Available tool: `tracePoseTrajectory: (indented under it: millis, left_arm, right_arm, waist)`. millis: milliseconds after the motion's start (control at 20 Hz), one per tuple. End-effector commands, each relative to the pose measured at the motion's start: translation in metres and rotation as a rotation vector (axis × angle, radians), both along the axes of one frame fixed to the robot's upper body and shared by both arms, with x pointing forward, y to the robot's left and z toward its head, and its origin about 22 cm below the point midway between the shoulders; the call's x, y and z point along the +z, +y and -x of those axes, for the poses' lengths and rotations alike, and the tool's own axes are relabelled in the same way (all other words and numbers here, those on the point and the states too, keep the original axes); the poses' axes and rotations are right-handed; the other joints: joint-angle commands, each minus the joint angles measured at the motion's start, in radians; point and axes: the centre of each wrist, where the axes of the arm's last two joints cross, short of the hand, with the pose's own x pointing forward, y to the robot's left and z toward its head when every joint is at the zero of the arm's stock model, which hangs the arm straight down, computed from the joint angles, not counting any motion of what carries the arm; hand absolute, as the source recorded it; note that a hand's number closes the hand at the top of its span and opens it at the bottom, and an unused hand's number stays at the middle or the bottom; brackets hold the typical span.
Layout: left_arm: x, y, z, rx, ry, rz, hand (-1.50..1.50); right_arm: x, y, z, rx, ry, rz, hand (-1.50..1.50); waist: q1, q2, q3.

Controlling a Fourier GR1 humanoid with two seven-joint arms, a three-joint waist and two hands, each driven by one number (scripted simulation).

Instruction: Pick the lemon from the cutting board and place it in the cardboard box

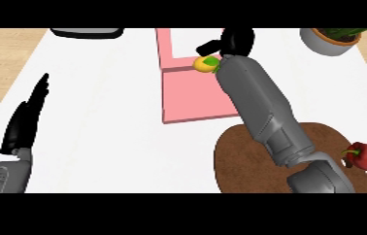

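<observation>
**Lemon at the pink box, under the right robot hand**

The lemon (206, 64) is yellow with a bit of green on it. It sits at the pink box (188, 91), near the box's 2 o'clock corner. The right robot hand (233, 42) is just past the lemon, at the lemon's 1 o'clock. Its black fingers curl over the lemon, but I cannot tell if they are holding it or just touching it. The grey arm (261, 108) runs down from that hand toward 5 o'clock.

The arm crosses a round brown cutting board (240, 166) at 5 o'clock on the white bench (108, 112). A red pepper (356, 155) lies at the board's 3 o'clock edge.

A plant pot (331, 39) stands at 1 o'clock. A dark grey thing (86, 32) shows at 11 o'clock.

The left robot hand (25, 120) rests at 8 o'clock, fingers straight and pointing up.
</observation>
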Motion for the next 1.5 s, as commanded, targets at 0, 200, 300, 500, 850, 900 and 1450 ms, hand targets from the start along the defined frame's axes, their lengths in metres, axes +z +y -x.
tracePoseTrajectory:
  millis: [0,200,300,500,850,900,1450]
  left_arm:
    - [-0.005,-0.001,-0.003,0.007,-0.003,-0.011,0.00]
    - [-0.009,0.003,0.005,0.002,-0.011,-0.006,0.00]
    - [-0.011,0.001,0.005,0.016,0.010,-0.004,0.00]
    - [-0.008,0.006,-0.011,0.056,0.006,-0.023,0.00]
    - [-0.014,0.017,0.025,0.070,0.040,0.011,0.00]
    - [-0.001,0.024,0.013,0.071,0.030,-0.008,0.00]
    - [-0.001,0.028,0.027,0.107,0.024,0.002,0.00]
  right_arm:
    - [-0.003,0.002,-0.001,0.004,-0.106,-0.006,-1.50]
    - [0.002,-0.004,-0.003,-0.036,-0.272,-0.043,-1.50]
    - [0.009,-0.012,-0.003,-0.076,-0.351,-0.109,-1.50]
    - [-0.003,-0.021,0.005,-0.088,-0.407,-0.180,-1.50]
    - [0.005,-0.067,0.033,-0.087,-0.447,-0.247,-1.50]
    - [-0.008,-0.065,0.044,-0.107,-0.454,-0.253,-1.50]
    - [-0.014,-0.169,0.174,-0.137,-0.407,-0.183,-1.50]
  waist:
    - [0.001,-0.001,0.000]
    - [-0.012,-0.004,0.000]
    - [-0.026,-0.010,0.001]
    - [-0.052,-0.016,0.000]
    - [-0.090,-0.039,0.000]
    - [-0.082,-0.032,0.000]
    - [-0.097,-0.033,-0.001]
